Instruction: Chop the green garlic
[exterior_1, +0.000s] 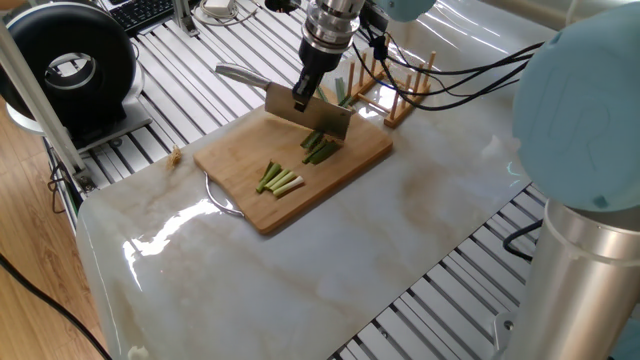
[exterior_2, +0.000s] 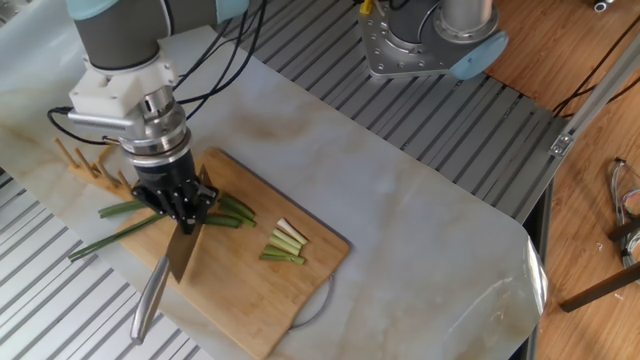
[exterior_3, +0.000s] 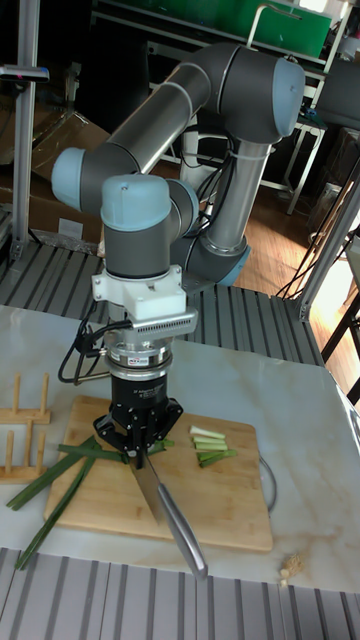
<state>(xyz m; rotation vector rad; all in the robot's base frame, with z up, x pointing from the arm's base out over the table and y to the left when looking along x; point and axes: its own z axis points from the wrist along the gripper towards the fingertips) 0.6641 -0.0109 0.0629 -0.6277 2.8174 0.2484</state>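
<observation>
My gripper (exterior_2: 183, 208) clamps the knife (exterior_2: 170, 265), blade over the green garlic (exterior_2: 128, 226) stalks on the cutting board (exterior_2: 250, 300).

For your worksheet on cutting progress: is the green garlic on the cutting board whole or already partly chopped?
Partly chopped. Short pieces lie apart on the cutting board, while the green garlic stays long beside the knife in the gripper.

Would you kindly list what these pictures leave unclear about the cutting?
- Whether the knife edge touches the green garlic: the tool hides it in the other fixed view, the blade in one fixed view.
- The stalk's leafy tips: hidden behind the tool in one fixed view.
</observation>
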